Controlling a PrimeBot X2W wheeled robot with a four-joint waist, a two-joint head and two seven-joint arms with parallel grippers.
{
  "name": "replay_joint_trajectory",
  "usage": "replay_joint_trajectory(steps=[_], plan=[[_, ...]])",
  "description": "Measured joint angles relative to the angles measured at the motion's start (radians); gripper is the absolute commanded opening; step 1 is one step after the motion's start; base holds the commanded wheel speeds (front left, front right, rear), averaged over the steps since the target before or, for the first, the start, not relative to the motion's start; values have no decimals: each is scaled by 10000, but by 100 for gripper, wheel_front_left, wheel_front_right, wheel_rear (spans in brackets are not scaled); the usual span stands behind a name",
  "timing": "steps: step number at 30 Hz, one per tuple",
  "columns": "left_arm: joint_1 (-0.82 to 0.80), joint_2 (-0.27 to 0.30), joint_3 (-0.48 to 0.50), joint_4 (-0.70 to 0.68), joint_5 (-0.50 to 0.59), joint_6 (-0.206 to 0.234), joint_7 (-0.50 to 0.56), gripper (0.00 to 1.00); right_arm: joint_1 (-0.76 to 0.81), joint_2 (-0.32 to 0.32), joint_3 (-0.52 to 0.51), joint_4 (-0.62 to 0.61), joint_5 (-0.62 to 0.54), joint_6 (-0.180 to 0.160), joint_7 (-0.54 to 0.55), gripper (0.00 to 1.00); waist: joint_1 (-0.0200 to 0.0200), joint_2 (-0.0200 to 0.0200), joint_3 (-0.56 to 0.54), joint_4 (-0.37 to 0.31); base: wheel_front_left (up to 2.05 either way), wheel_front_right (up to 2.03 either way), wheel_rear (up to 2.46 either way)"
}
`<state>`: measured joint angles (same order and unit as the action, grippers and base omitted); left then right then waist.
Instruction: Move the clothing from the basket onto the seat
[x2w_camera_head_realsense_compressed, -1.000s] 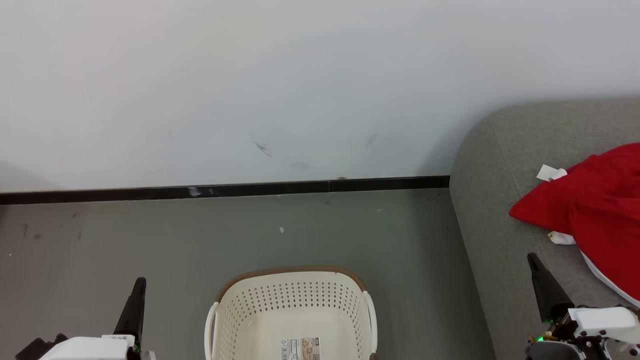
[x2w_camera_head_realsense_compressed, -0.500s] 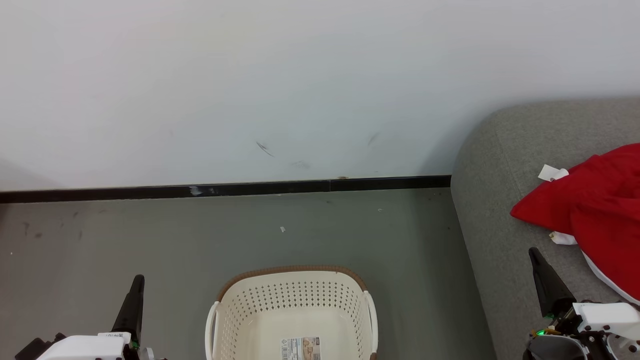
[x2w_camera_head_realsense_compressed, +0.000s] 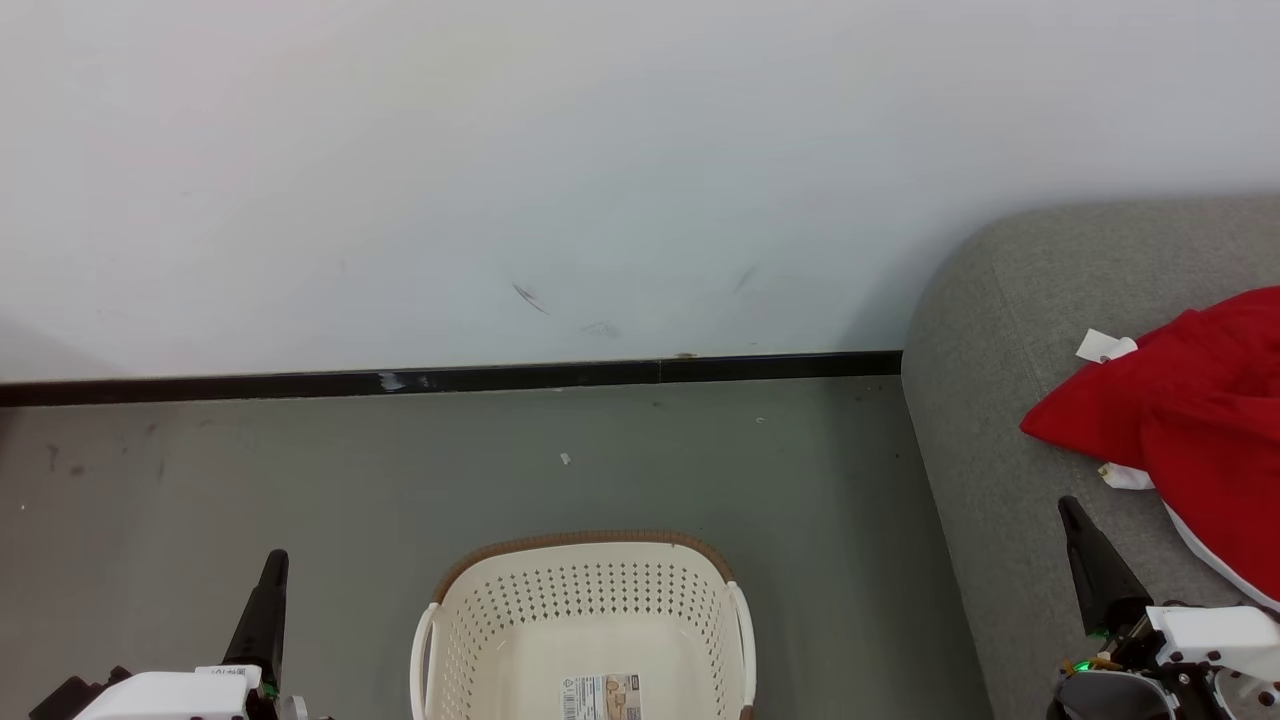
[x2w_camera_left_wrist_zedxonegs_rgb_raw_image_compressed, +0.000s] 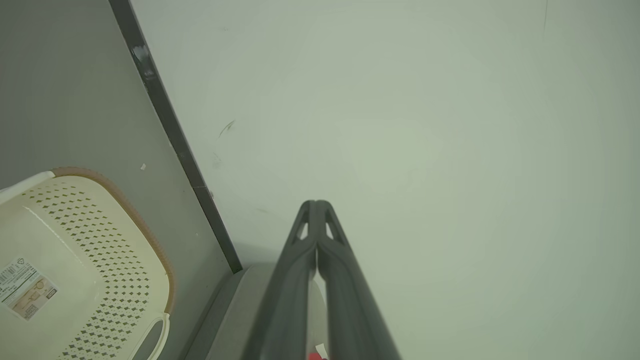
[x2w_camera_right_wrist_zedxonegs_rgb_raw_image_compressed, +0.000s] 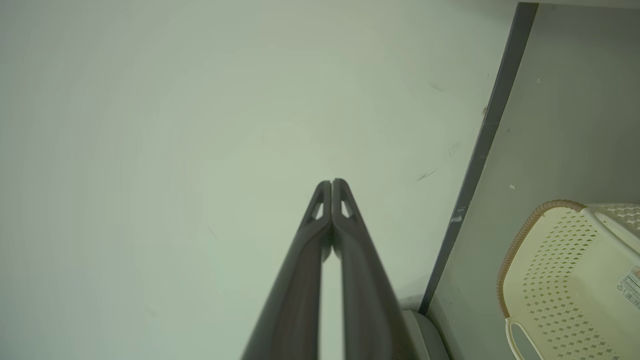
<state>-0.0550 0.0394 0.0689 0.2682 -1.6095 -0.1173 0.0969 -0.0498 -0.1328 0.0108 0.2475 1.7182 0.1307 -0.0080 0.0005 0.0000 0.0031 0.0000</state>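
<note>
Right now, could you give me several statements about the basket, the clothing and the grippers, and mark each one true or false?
1. The clothing lies in the basket. False: it lies on the seat.
2. The left gripper and the right gripper are both shut. True.
3. The right gripper holds the clothing. False: it holds nothing and is apart from the clothing.
4. The basket stands on the floor, beside the seat. True.
</note>
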Motion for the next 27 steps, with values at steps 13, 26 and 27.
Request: replay_joint_trajectory(steps=[13, 26, 27], plan=[[-4, 0, 12, 38, 0, -2, 2, 0, -3, 4, -21, 50, -4, 0, 8, 0, -1, 0, -1, 0, 0, 0, 0], [-8, -2, 17, 58, 0, -12, 4, 0, -5, 12, -50, 69, -10, 0, 46, 0, -1, 0, -1, 0, 0, 0, 0], [-8, -2, 17, 59, 0, -12, 8, 0, -5, 13, -52, 71, -10, 0, 50, 0, -1, 0, -1, 0, 0, 0, 0]])
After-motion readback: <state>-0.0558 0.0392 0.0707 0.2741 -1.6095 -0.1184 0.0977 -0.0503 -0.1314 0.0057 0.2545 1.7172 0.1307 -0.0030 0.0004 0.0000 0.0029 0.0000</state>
